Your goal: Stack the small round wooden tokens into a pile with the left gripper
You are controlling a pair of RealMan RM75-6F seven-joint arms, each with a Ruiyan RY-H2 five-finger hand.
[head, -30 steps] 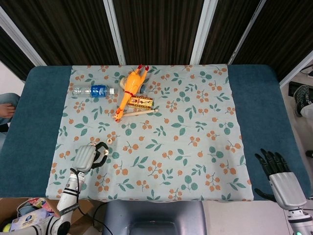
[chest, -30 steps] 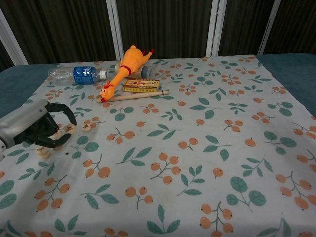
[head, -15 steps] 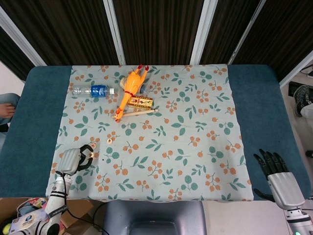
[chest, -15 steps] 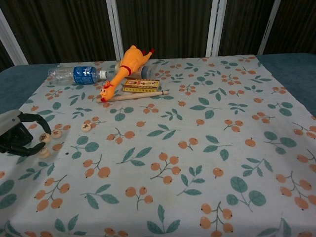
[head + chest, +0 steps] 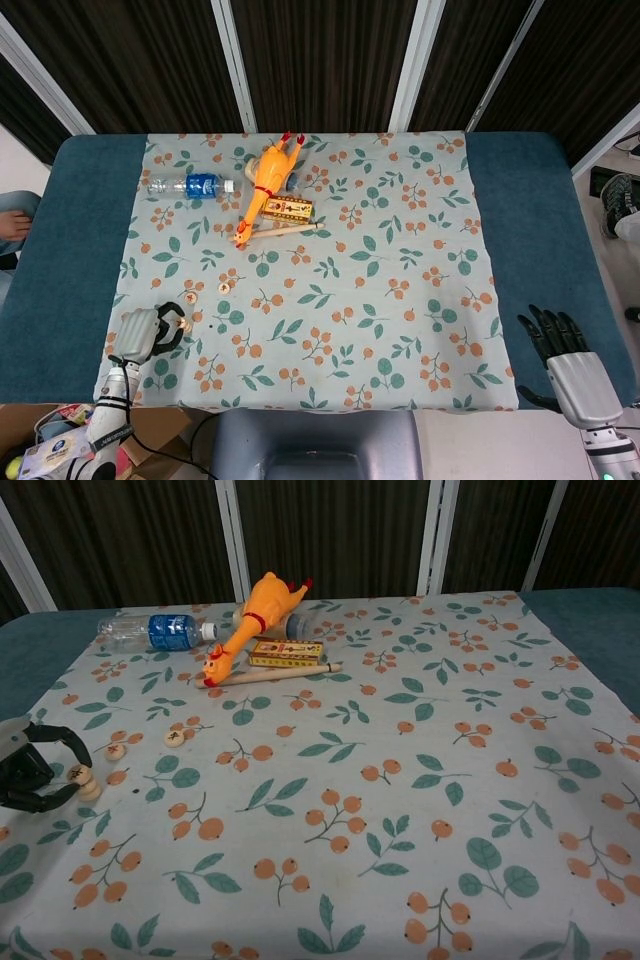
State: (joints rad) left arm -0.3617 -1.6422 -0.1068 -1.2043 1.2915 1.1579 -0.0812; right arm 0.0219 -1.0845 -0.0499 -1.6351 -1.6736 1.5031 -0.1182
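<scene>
**Tokens near left edge of surface; markings unreadable**

A short upright pile of tokens [image 5: 82,780] stands between the fingers of the left hand [image 5: 30,772], which curl around it. Two single tokens [image 5: 174,737] lie flat nearby, dark marks illegible. Bottle [image 5: 160,630] label blue, box [image 5: 286,653] print unreadable. Right hand [image 5: 562,345] spread, off the cloth [image 5: 400,780].

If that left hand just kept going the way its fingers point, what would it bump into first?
Most likely the small pile of tokens right at the fingertips of the left hand; the fingers curl around it, though whether they already touch is unclear.
</scene>
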